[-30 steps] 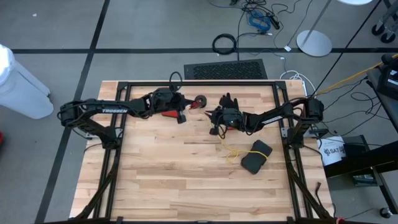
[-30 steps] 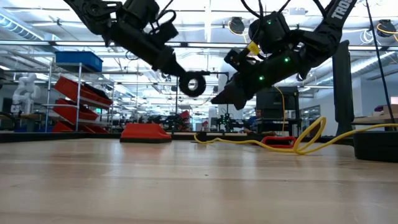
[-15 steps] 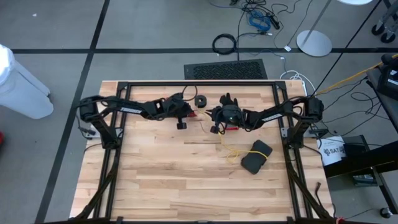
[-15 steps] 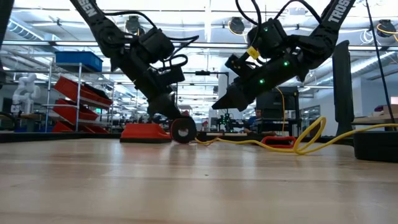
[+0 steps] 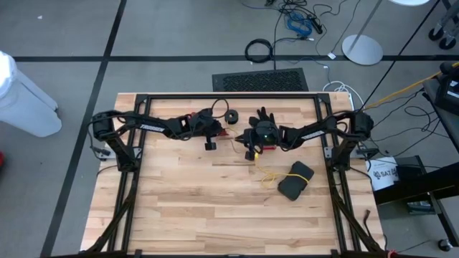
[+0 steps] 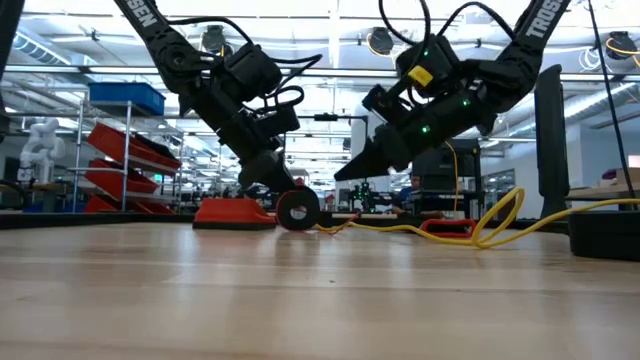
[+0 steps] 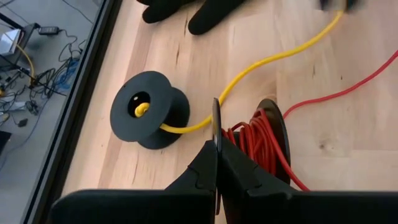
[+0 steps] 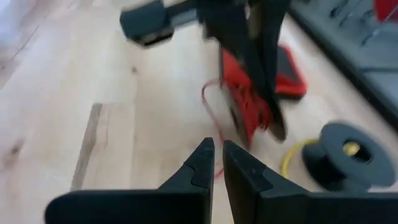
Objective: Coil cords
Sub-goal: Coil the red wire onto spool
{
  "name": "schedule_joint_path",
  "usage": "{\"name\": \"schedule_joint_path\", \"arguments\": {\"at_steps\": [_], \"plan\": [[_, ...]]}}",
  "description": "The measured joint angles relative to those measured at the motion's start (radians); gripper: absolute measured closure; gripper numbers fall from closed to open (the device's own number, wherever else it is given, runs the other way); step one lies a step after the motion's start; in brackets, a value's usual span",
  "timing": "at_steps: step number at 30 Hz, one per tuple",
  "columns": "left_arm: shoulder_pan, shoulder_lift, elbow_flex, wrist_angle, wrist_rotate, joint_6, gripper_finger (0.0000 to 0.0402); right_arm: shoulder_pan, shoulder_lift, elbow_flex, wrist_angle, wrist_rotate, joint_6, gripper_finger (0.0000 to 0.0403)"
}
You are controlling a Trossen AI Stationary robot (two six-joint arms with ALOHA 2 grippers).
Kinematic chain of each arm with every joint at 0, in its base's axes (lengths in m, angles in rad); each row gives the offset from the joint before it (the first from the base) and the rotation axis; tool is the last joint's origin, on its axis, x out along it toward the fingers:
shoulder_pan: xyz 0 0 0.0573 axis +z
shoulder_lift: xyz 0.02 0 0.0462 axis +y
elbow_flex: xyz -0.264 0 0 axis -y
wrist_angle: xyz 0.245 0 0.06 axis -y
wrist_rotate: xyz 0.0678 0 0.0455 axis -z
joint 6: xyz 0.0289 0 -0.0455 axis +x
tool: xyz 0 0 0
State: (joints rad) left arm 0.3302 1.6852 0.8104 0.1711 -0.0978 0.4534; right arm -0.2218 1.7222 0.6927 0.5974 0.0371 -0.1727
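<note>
The left gripper is pinching its two dark, wedge-shaped fingers tight on the thin front rim of the red cord's reel, a round black spool wound thick with wiry red-orange cord and standing on its edge on the pale planked wood of the table. Just beside it the yellow cord's reel is lying flat, matte black with a yellow dot in its hub, and the smooth yellow cord is curving away from it across the boards.

The right gripper is hanging in the air over the wood near both reels, its fingers almost touching and holding nothing. In the low view the yellow cord is looping loosely along the far tabletop.

A second ago the left gripper was carrying its reel high above the table; now the reel is sitting on the surface by a flat red object. The right gripper has barely shifted.
</note>
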Motion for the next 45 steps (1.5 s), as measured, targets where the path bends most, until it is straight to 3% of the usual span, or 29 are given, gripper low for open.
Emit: {"name": "schedule_joint_path", "arguments": {"at_steps": [3, 12, 20, 27, 30, 36, 45], "plan": [[0.0, 0.0, 0.0, 0.0, 0.001, 0.0, 0.0395, -0.008, 0.025, 0.0, -0.012, -0.043, 0.045, 0.0383], [-0.013, 0.0, -0.001, 0.006, 0.002, -0.002, 0.0395, -0.025, 0.14, 0.032, 0.014, -0.042, 0.087, 0.0377], [-0.024, 0.001, -0.002, 0.008, 0.006, -0.002, 0.0395, -0.04, 0.274, 0.133, 0.017, -0.042, 0.117, 0.0326], [-0.026, 0.001, -0.002, 0.011, 0.006, -0.002, 0.0395, -0.069, 0.301, 0.169, -0.034, -0.023, 0.138, 0.0298], [-0.026, 0.002, -0.002, 0.023, 0.007, -0.003, 0.0395, -0.069, 0.301, 0.169, -0.048, -0.02, 0.133, 0.0313], [-0.026, 0.002, -0.003, 0.056, 0.011, -0.029, 0.0395, -0.07, 0.3, 0.172, -0.09, -0.016, 0.111, 0.0392], [-0.026, -0.03, -0.003, 0.085, 0.015, -0.056, 0.0395, -0.071, 0.301, 0.168, -0.066, -0.008, 0.105, 0.0402]]}}
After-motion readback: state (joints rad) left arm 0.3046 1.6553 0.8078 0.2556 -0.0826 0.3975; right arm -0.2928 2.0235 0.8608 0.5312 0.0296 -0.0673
